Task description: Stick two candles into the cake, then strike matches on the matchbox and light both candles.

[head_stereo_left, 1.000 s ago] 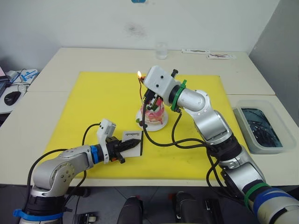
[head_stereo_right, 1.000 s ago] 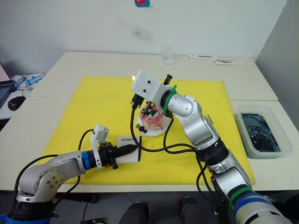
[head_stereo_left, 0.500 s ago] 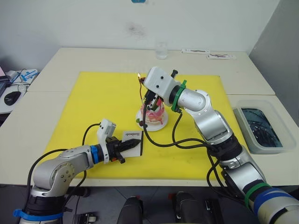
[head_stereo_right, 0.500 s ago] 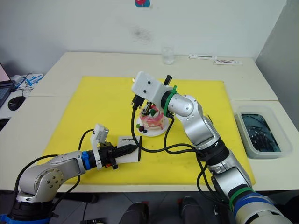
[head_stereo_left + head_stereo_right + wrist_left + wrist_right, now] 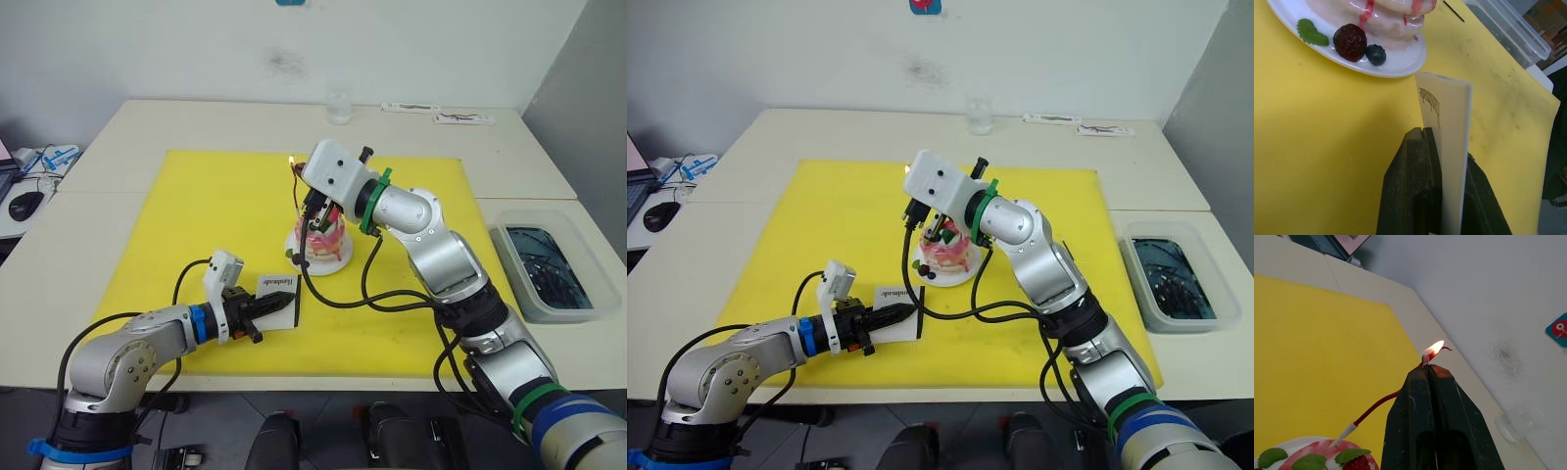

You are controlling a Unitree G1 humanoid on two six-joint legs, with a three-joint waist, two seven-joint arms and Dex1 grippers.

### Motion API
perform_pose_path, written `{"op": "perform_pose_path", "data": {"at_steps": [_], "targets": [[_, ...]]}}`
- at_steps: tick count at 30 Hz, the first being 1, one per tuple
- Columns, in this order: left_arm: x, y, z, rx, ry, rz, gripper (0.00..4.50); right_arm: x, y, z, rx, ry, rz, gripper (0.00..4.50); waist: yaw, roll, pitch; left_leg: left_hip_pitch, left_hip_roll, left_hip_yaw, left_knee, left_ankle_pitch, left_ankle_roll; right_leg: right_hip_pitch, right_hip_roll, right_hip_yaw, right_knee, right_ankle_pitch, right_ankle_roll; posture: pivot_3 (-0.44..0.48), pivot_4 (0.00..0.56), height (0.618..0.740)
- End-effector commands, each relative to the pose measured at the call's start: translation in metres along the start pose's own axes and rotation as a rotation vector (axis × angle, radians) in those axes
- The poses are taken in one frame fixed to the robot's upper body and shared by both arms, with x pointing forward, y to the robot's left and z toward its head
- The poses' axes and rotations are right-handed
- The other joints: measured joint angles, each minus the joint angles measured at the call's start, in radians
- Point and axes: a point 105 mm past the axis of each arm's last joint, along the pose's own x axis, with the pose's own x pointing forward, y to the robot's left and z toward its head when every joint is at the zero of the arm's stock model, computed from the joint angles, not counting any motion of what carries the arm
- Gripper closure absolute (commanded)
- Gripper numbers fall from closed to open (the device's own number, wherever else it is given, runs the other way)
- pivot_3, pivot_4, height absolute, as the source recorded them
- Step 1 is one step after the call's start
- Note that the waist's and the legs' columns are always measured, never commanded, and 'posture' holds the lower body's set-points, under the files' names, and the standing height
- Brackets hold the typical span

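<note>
The pink cake (image 5: 321,238) sits on its white plate (image 5: 335,260) in the middle of the yellow mat. One red wavy candle (image 5: 1376,405) rises from the cake, and a small flame (image 5: 291,160) burns at its top. My right gripper (image 5: 1427,368) hovers just above the cake, shut on a match whose charred tip (image 5: 1445,348) is in that flame. At the mat's front, my left gripper (image 5: 278,305) is shut on the white matchbox (image 5: 1447,107), holding it on edge a short way in front of the plate.
A glass (image 5: 338,105) and flat packets (image 5: 437,113) lie at the back of the table. A clear tub (image 5: 545,270) stands on the right side table. The right arm's cables (image 5: 367,294) trail over the mat in front of the cake.
The flame by the candle's top has shrunk from a tall bright one to a small one. Both arms have stayed nearly still.
</note>
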Motion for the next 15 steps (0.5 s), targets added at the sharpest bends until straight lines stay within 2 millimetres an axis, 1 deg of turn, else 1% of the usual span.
{"op": "perform_pose_path", "data": {"at_steps": [1,12,15], "targets": [[0.0039,-0.0064,0.0013,0.009,-0.005,-0.032,4.50,-0.0034,-0.0121,0.0132,-0.027,-0.039,-0.026,4.47,0.000,0.000,0.000,0.000,0.000,0.000,0.000,0.000,0.000,0.000,0.000,0.000,0.000,0.000,0.000,0.000,0.150,0.740],[0.0057,-0.0063,0.0023,0.010,-0.007,-0.036,4.50,-0.0101,-0.0157,0.0124,-0.037,-0.029,-0.024,4.47,0.001,0.000,0.000,0.000,0.000,0.000,0.000,0.000,0.000,0.000,0.000,0.000,-0.001,0.000,0.000,0.000,0.150,0.740],[0.0062,-0.0066,0.0022,0.009,-0.007,-0.037,4.50,-0.0125,-0.0171,0.0158,-0.036,-0.041,-0.030,4.47,0.001,0.000,0.000,0.000,0.000,0.000,0.000,0.000,0.000,0.000,0.000,0.000,-0.001,0.000,0.000,0.000,0.150,0.740]]}}
